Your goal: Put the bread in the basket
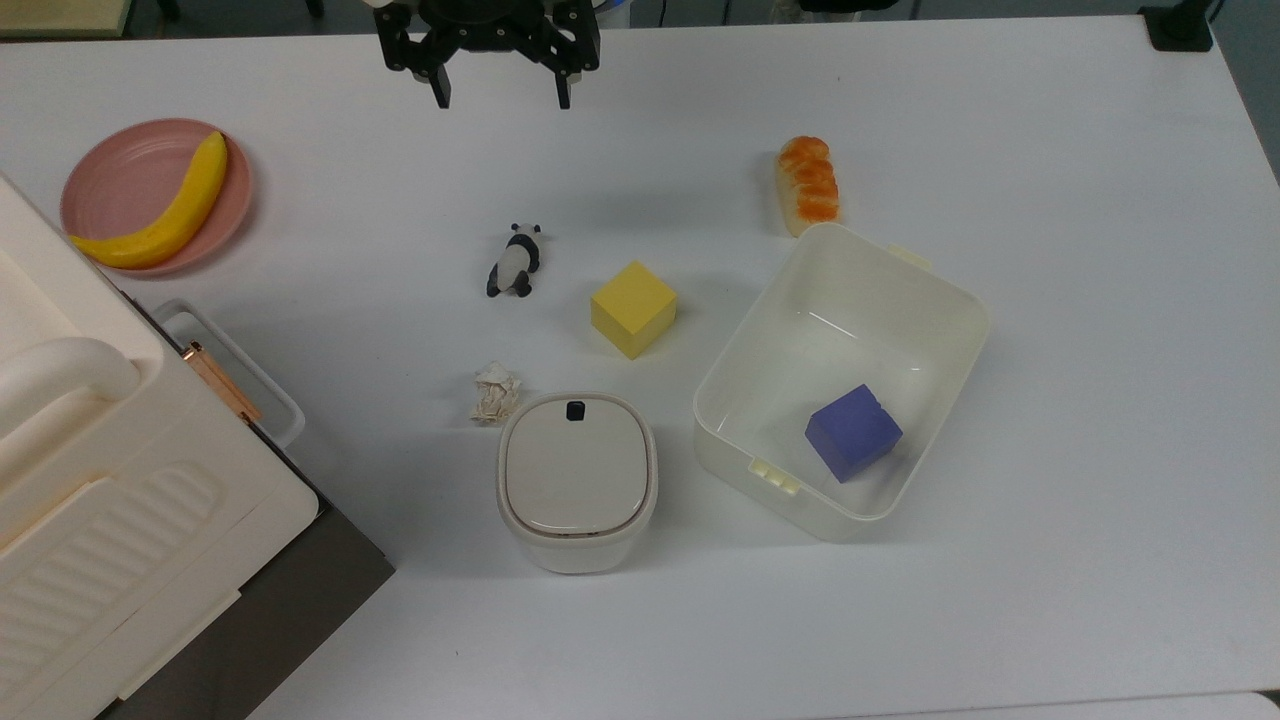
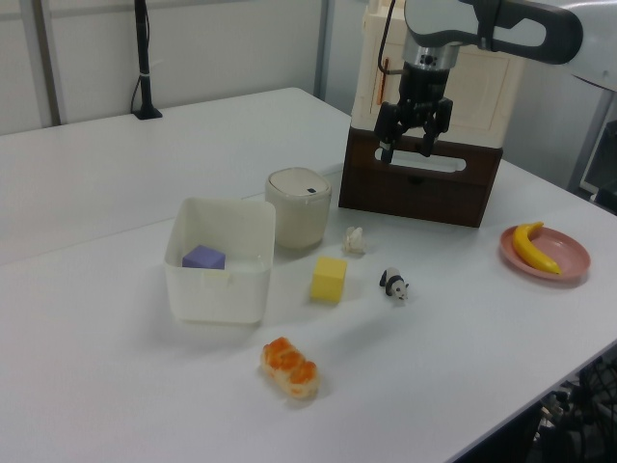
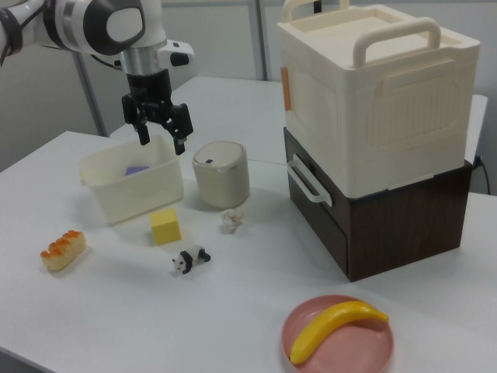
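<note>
The bread (image 1: 808,183) (image 2: 289,367) (image 3: 62,249), a small loaf with an orange glazed top and pale sides, lies on the white table just beyond one corner of the basket. The basket (image 1: 938,296) (image 2: 217,296) (image 3: 116,200) is a cream-white rectangular tub holding a purple cube (image 1: 852,432). My gripper (image 1: 500,96) (image 2: 408,153) (image 3: 161,142) hangs open and empty high above the table, at the top edge of the top view, well to the left of the bread there.
A yellow cube (image 1: 633,308), a toy panda (image 1: 514,262) and a crumpled paper scrap (image 1: 495,391) lie mid-table. A lidded rounded white bin (image 1: 575,480) stands beside the basket. A banana (image 1: 165,208) rests on a pink plate (image 1: 110,180). A cream case on a dark drawer unit (image 3: 377,132) stands nearby.
</note>
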